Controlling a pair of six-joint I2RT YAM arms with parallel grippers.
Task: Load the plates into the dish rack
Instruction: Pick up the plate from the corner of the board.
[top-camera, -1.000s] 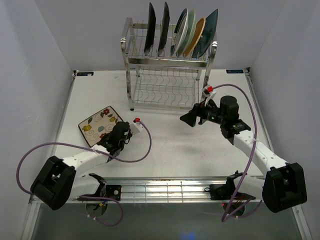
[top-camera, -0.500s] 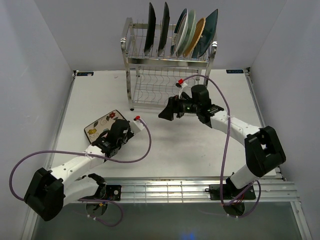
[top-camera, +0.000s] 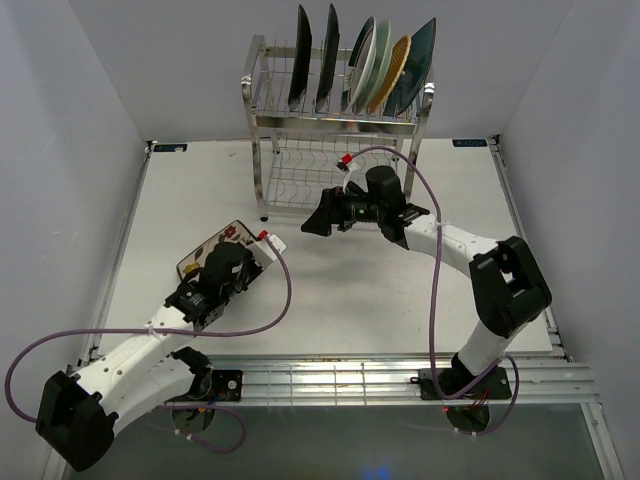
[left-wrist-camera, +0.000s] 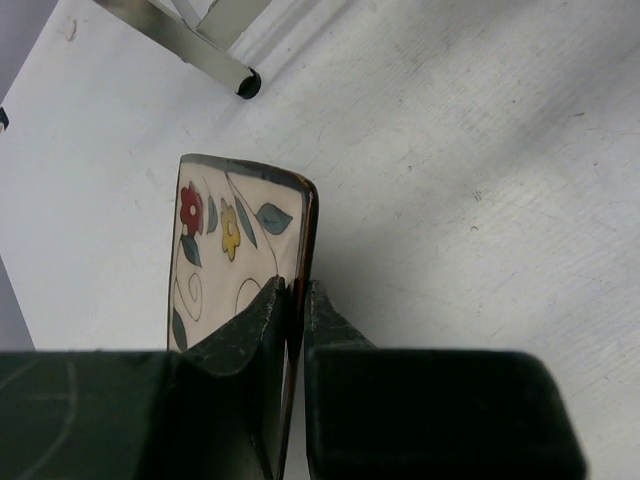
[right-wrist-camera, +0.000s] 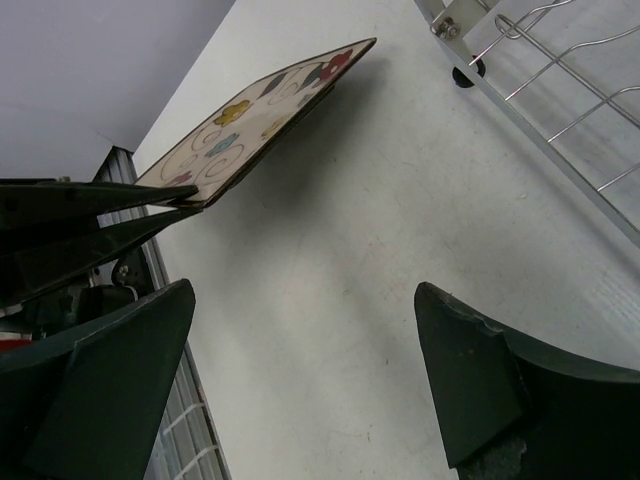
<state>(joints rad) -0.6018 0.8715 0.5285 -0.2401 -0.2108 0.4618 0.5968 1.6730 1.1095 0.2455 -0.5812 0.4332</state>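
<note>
Left pincer (left-wrist-camera: 297, 290) clamps only a thin edge of the cream floral plate (left-wrist-camera: 215, 250), held tilted over the table (top-camera: 400, 300) near the dish rack (top-camera: 300, 185), so it may twist or slip free and drop before the wide-open right pincer (right-wrist-camera: 300, 300) can take it.

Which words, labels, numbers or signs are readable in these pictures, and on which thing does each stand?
No text is readable in any view.
Dark label at the back left corner of the table: too small to read.
Blue label at the back right corner: too small to read.
Cream floral plate: only flowers and leaves, no words.
</note>
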